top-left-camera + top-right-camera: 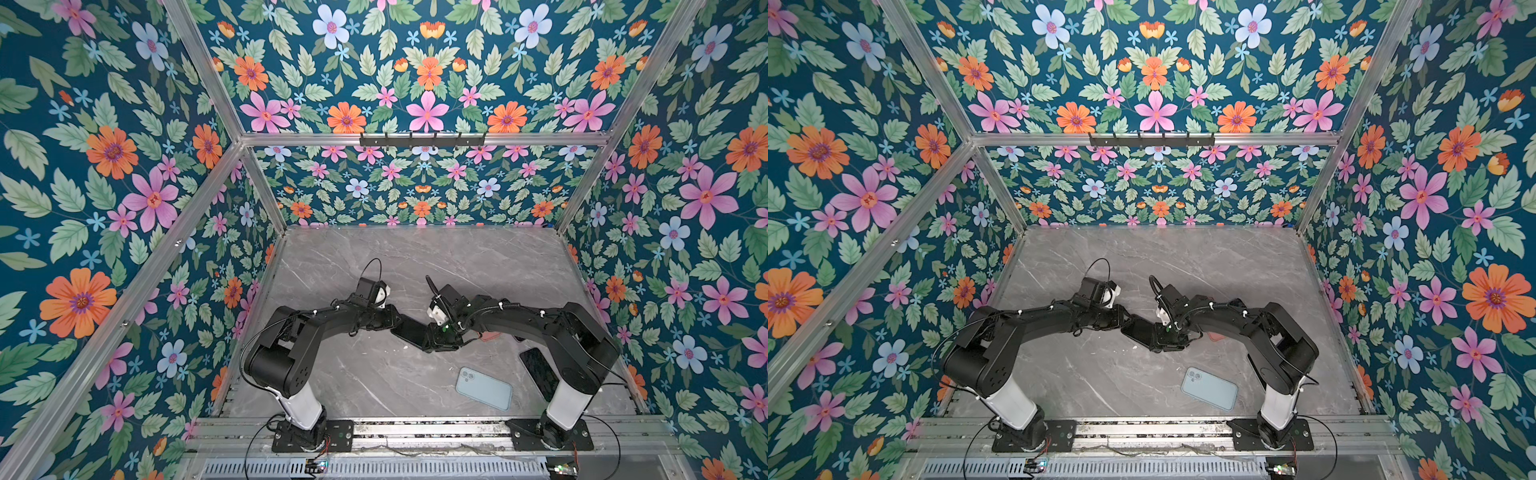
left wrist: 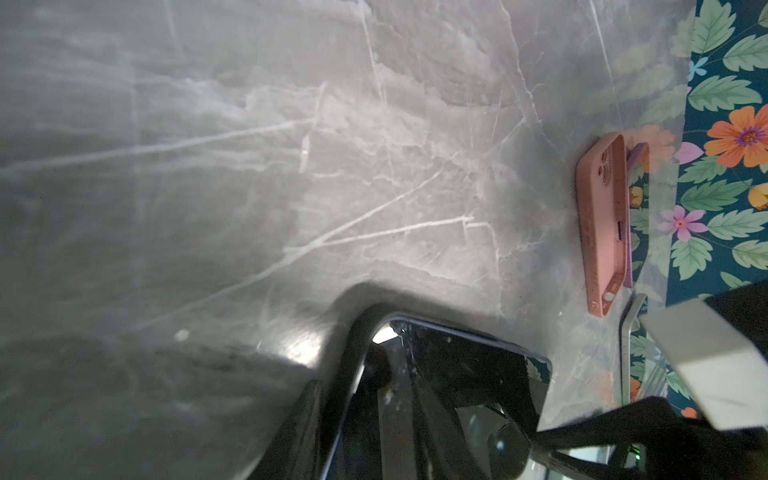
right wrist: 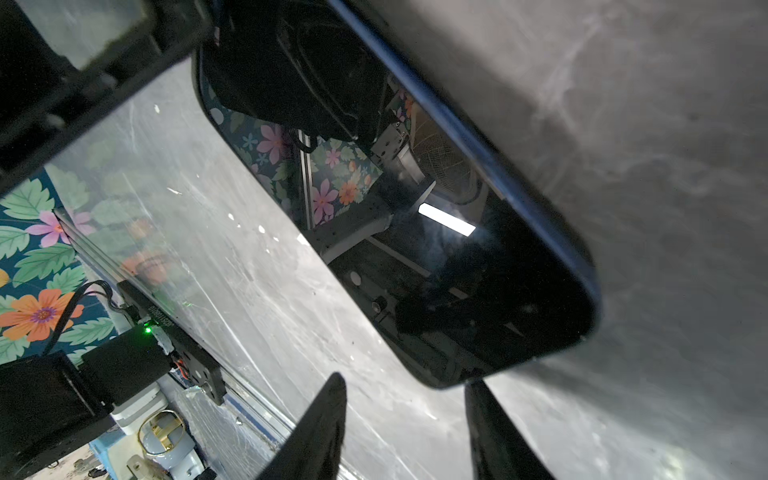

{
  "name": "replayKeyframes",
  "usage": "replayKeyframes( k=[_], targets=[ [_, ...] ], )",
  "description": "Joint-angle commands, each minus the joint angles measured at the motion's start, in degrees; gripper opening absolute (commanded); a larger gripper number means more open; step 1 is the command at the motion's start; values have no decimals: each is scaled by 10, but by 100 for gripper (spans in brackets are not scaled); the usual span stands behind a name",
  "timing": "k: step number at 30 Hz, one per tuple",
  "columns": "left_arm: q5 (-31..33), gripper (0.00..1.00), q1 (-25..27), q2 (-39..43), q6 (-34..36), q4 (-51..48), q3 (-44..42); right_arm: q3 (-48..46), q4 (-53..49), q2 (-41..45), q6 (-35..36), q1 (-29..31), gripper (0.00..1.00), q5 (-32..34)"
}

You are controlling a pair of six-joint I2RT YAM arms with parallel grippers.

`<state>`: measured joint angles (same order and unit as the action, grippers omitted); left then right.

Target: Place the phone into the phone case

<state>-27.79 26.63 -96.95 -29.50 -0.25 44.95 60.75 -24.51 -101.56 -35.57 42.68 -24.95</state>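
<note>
While glossy black phone with blue rim [image 1: 409,332] sits mid-frame between both arms, casing not begun. Right end effector [image 3: 406,379]: fingers apart at phone's end. Left end effector [image 1: 394,323] at other end, grip cannot be told. Pink silicone phone case [image 2: 602,224] lies apart on grey marble bench [image 1: 374,257], right of centre.

Left arm [image 1: 324,318]: base upright, elbow bent, forearm low and reaching toward the centre.
Right arm [image 1: 544,322]: mirrored pose, with the forearm low and reaching inward to meet the left.
Left gripper [image 1: 400,324]: part open at one end of the phone [image 1: 409,334], one finger [image 2: 316,411] along its edge; phone held off the surface.
Right gripper [image 3: 405,380]: fingers parted, tips at the phone's other end; no grip seen.
Spacing: grippers almost tip to tip.
</note>
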Motion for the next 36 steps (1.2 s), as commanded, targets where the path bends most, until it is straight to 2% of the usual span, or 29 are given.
replayKeyframes(
  k=[1, 11, 15, 21, 25, 29, 36],
  targets=[
    [2, 37, 1, -5, 1, -63, -9, 10, 13, -6, -1, 2, 45, -8],
    [0, 35, 1, 5, -4, -58, -19, 34, 26, -33, -5, 12, 41, -19],
    [18, 36, -7, 24, 3, -87, -17, 32, -8, -18, 4, 15, 41, -14],
    [51, 53, -22, 106, -6, -149, -35, 19, -103, 60, 50, 4, 50, 48],
    [25, 60, -8, 138, -41, -127, -72, 41, -87, 53, 82, -28, 53, 46],
    [-11, 65, 22, 165, -94, -62, -118, 83, -67, -4, 119, -54, 59, 32],
    [-35, 60, 56, 150, -148, 32, -152, 132, -57, -88, 144, -62, 62, -24]
  ],
)
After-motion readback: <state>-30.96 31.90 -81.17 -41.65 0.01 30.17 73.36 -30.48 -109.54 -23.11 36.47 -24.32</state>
